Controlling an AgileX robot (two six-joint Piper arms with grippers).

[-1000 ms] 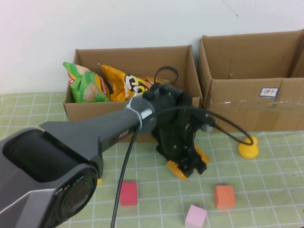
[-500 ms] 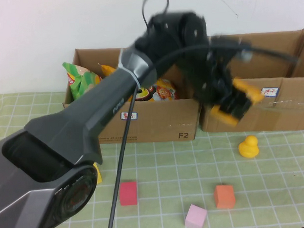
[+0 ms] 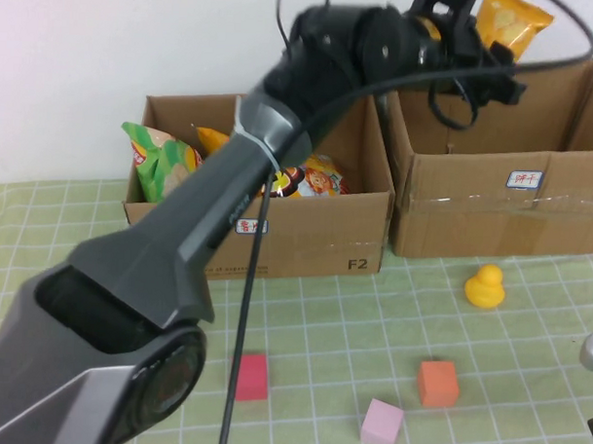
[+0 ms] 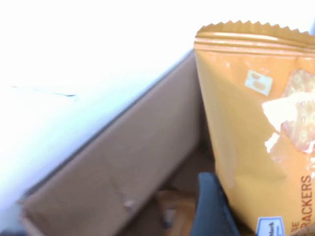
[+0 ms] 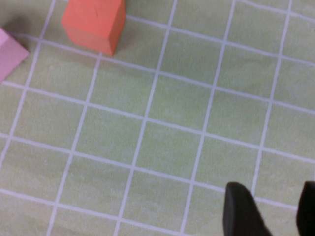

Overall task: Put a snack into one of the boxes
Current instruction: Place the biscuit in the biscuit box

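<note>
Grey, glossy left arm with black cable, white zip tie, black wrist.

Left arm is stretched way out and up, reaching across toward the far right side, wrist cocked high with its cable looping off it. The left gripper sits at the top, fingers clamped on something. Right gripper hangs low over the mat, fingers slightly apart.

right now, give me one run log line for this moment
left gripper: shut on orange snack bag, raised above right box | right gripper: open, low over mat, parked | snack: not yet in box
</note>
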